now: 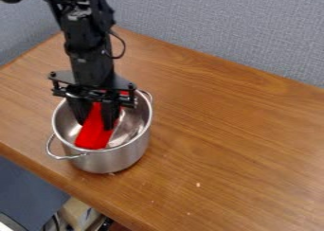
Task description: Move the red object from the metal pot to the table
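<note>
Big brown table (228, 121) with wood lines, filling most of the view, with a gray wall behind. Black robot arm (86, 36) coming down from the top left, pointing straight down. Shiny round metal pot (112, 151) near the front left edge of the table, with a small loop handle on its left side. Claw (97, 106) at the end of the arm, reaching down into the pot. Squeezed tight on the middle of the red object (93, 131). Red object tilted, middle pinched by the claw, lower end down inside the pot near the front wall. Cannot tell if that lower end touches the pot's bottom.
</note>
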